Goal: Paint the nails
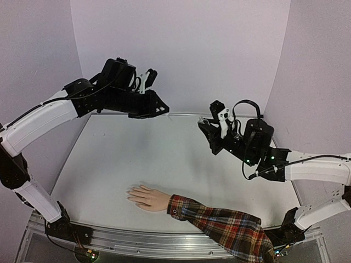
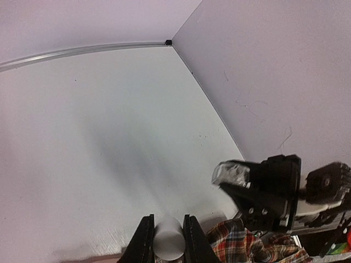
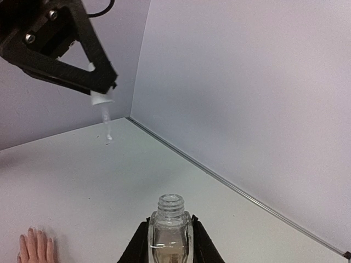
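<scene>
Your left end effector (image 2: 167,220) is clamped on the white brush cap (image 2: 167,242), and the right end effector (image 3: 170,220) grips the open bottle (image 3: 170,233). The nails (image 1: 130,196) rest on the desk (image 1: 137,148) near its front edge. Lower the brush (image 3: 106,120) slowly, tip first, onto one nail.

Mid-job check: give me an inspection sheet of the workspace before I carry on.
Surface: white table, hand resting on it.
Job's things: hand flat, fingers together, plaid sleeve; nails too small to judge; open glass bottle; white cap with brush.
Clutter: nothing seen.
Grippers: left pincer shut on the cap; right pincer shut on the bottle.
Cables: black cable looped at right wrist.
Surroundings: plain pale walls.
</scene>
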Controlling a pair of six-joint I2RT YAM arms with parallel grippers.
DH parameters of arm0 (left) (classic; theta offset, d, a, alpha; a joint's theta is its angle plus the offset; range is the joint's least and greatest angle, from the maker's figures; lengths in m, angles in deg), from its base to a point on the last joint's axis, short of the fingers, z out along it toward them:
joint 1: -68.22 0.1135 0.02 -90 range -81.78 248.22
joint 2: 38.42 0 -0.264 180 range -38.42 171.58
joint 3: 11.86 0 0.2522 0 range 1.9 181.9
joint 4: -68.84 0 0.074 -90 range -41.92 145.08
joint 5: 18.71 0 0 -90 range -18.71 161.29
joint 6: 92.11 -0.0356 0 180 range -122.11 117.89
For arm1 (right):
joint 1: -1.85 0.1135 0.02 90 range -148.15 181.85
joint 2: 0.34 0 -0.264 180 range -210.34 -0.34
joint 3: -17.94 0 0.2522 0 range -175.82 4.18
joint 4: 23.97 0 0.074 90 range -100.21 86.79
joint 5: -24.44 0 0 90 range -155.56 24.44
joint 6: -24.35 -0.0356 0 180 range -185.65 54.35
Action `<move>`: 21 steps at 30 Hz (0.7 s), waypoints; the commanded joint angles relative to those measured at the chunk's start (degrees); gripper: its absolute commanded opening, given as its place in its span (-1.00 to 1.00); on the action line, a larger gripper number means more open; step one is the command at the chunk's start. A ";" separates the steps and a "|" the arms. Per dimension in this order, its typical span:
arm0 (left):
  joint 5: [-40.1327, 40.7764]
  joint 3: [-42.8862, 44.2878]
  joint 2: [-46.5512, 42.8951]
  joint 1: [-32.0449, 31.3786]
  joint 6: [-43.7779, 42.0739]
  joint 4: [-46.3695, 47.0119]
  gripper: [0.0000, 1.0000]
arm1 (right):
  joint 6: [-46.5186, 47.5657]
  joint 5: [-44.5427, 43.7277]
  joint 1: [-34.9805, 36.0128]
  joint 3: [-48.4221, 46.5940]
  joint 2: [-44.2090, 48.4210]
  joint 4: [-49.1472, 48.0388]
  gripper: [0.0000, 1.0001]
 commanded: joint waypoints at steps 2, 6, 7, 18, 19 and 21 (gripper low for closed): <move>-2.66 -17.10 -10.58 -0.08 2.87 2.42 -1.00 | -3.50 3.19 -3.47 6.60 10.76 -2.28 -1.00; 1.05 -34.10 -18.37 -1.63 9.44 9.43 -1.00 | -2.41 5.81 -5.60 9.27 17.85 3.17 -1.00; 2.83 -37.56 -20.33 -2.41 10.85 11.07 -1.00 | -1.84 6.10 -6.12 9.60 19.49 4.80 -1.00; 23.35 -57.61 -31.47 -9.65 25.02 11.10 -1.00 | 1.33 7.65 -11.67 12.75 33.93 17.63 -1.00; 25.08 -58.27 -32.32 -9.66 25.98 10.23 -1.00 | 1.53 7.54 -11.71 12.99 34.76 18.12 -1.00; 28.42 -58.50 -32.97 -9.64 27.66 7.05 -1.00 | 1.95 7.36 -11.79 13.40 35.89 18.53 -1.00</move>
